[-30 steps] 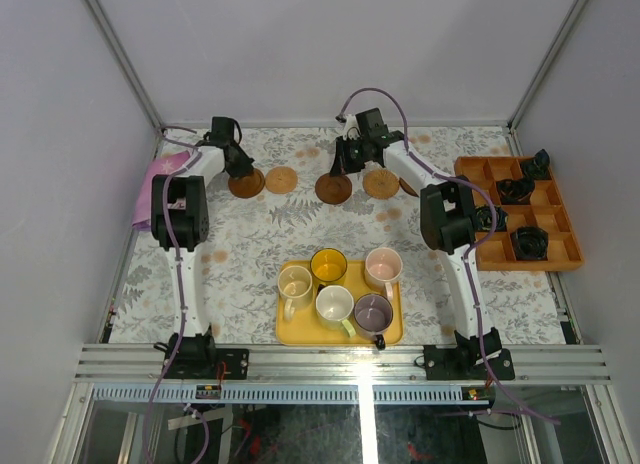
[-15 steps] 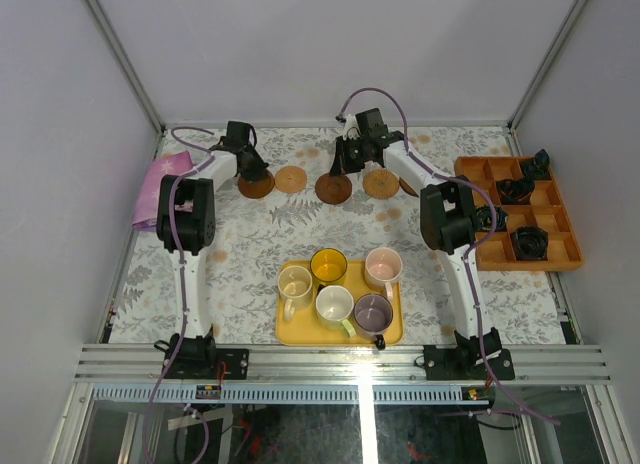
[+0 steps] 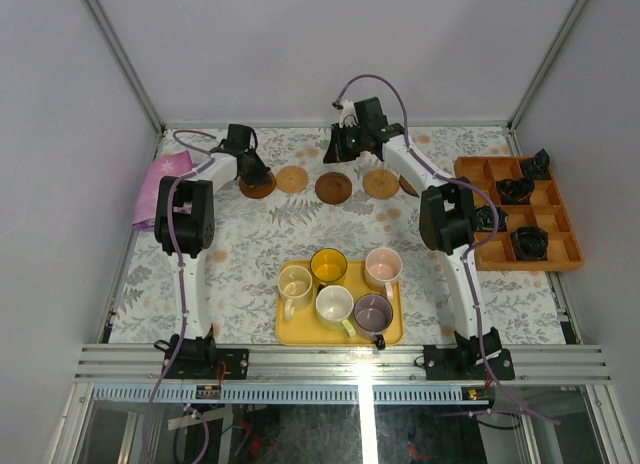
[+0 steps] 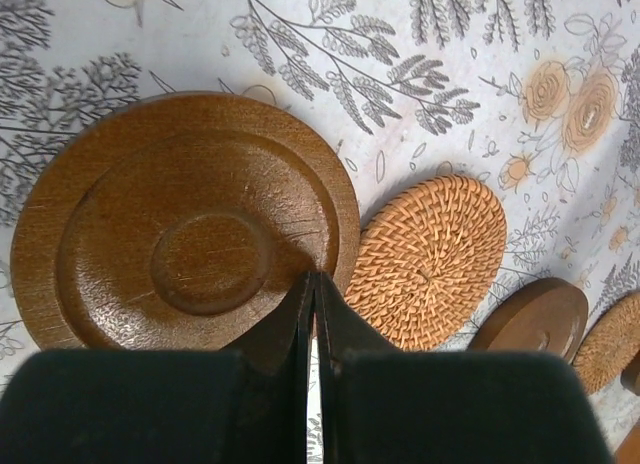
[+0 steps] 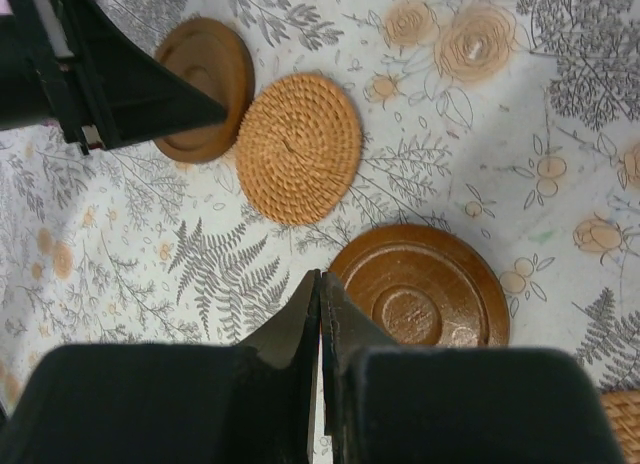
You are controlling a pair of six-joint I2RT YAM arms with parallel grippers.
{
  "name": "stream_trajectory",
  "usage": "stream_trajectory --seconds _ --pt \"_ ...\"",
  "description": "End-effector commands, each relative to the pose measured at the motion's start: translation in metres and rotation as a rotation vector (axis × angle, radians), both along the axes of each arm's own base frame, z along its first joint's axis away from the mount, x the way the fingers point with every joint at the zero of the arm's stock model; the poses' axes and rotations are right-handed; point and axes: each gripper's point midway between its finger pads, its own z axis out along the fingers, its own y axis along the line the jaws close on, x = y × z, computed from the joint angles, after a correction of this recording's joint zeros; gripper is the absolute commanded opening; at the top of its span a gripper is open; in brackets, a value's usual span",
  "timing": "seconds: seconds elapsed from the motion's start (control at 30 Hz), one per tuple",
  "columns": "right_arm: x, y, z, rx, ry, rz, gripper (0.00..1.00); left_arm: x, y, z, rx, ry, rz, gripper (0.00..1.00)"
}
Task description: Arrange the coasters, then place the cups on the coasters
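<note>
Several round coasters lie in a row at the back of the table: dark brown (image 3: 257, 185), woven tan (image 3: 292, 178), dark brown (image 3: 333, 187), woven tan (image 3: 381, 183). My left gripper (image 4: 315, 276) is shut, and its tips rest at the edge of the leftmost dark coaster (image 4: 190, 224), next to the woven one (image 4: 432, 261). My right gripper (image 5: 320, 274) is shut and empty, hovering just left of the middle dark coaster (image 5: 420, 284). The cups stand on the yellow tray (image 3: 290, 334): cream (image 3: 294, 282), yellow (image 3: 328, 266), pink (image 3: 383, 266), pale green-white (image 3: 334, 305), purple-grey (image 3: 373, 312).
An orange compartment tray (image 3: 560, 254) holding black objects sits at the right edge. A purple cloth (image 3: 160, 179) lies at the back left. Another dark coaster (image 3: 408, 186) is partly hidden under the right arm.
My left gripper has slid the leftmost dark coaster rightward, up close to the woven one. My right gripper has drawn back off the middle dark coaster, which stays where it was.
</note>
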Motion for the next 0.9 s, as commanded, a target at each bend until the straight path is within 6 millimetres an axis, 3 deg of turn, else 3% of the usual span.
stream_trajectory --seconds 0.0,0.2,0.5,0.87 --pt "-0.001 0.017 0.018 0.041 -0.041 0.036 0.01 -0.009 -0.025 0.005 -0.066 0.003 -0.108 0.00" --pt "-0.007 0.001 0.017 -0.015 -0.071 -0.002 0.01 0.007 -0.049 0.029 -0.079 -0.092 -0.211 0.00" --pt "-0.014 -0.014 0.041 -0.040 -0.127 -0.060 0.00 0.008 -0.043 0.033 -0.011 -0.098 -0.173 0.00" --pt "-0.008 -0.043 0.069 -0.112 -0.193 -0.210 0.00 0.042 -0.077 0.043 -0.134 -0.199 -0.268 0.02"
